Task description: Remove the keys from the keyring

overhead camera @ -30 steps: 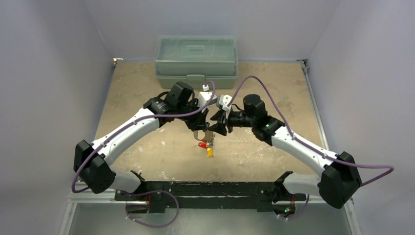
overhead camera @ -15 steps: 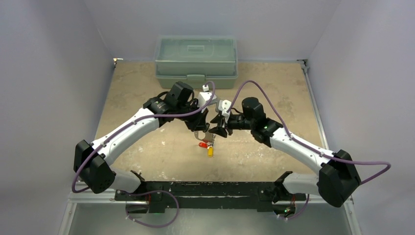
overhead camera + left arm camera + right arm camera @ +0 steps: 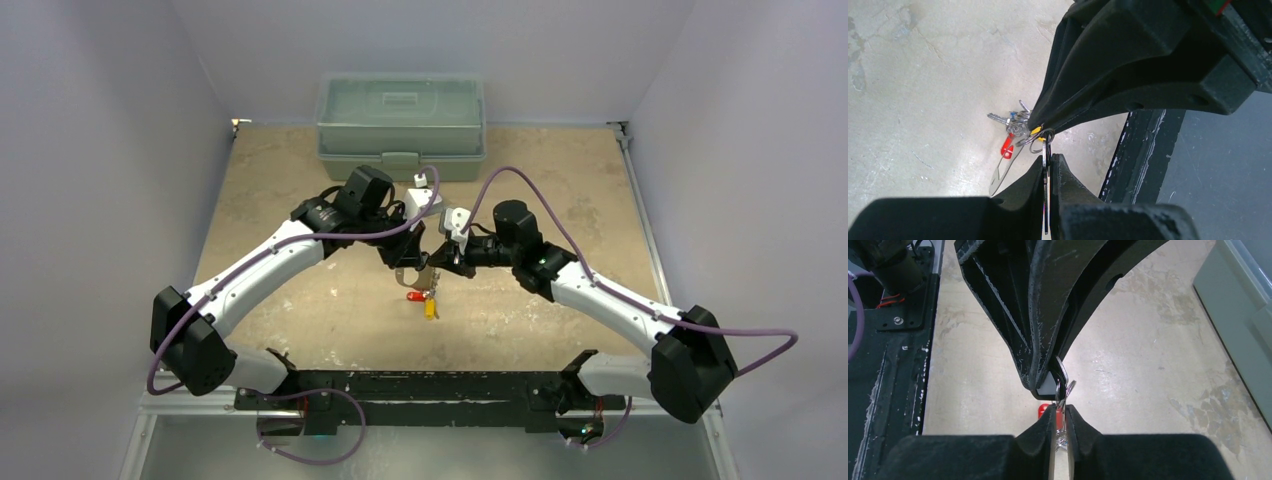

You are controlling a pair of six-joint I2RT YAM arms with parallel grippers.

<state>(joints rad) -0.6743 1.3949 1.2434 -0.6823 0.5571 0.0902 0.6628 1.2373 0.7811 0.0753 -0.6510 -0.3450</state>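
Left gripper (image 3: pixel 1048 162) jaws clamp the keyring (image 3: pixel 1062 371) above the mid-counter (image 3: pixel 300 200), anchoring it. Right gripper (image 3: pixel 1060 412) jaws pinch the keys (image 3: pixel 1015 127) dangling there, likely to work one free.

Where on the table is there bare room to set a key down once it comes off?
Bare tabletop lies left of the lidded box, and again right of it toward the far right corner. Crowded: the middle, where the left end effector and right end effector meet at the keys.
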